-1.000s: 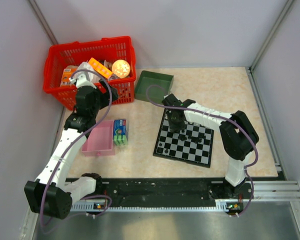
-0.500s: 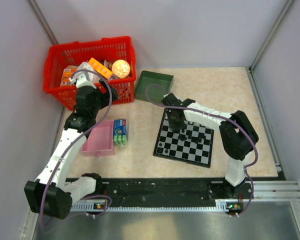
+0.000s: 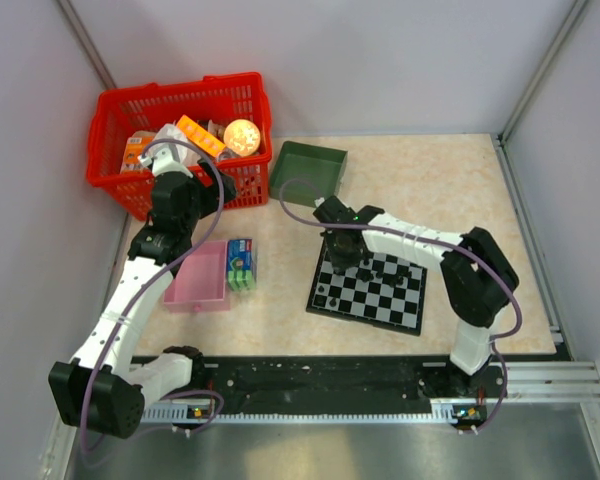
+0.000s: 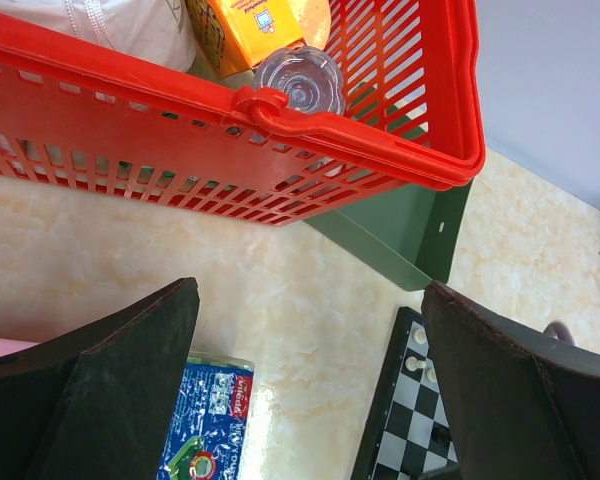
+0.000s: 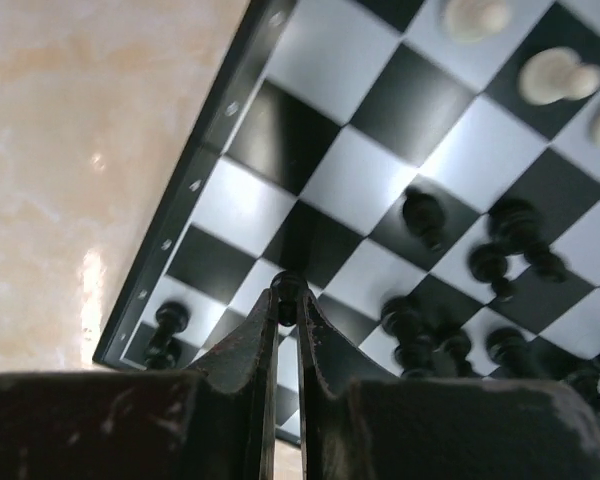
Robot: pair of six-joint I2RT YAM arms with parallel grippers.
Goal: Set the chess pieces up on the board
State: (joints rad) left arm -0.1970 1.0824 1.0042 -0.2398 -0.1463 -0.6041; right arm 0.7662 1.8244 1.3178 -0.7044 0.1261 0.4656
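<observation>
Looking from 9 o'clock, you have the left fingers (image 4: 120, 390) spread wide by the red basket (image 4: 280, 130). Your right fingers (image 5: 242, 365) are clamped on a tiny black piece (image 5: 288, 284) near the 10 o'clock corner of the black-and-grey checked board (image 5: 320, 60), mid-tabletop (image 3: 430, 190).

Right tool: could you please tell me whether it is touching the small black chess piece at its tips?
Touching. The right wrist view shows the right tool shut on the small black chess piece, its head pinched between both tips.
</observation>
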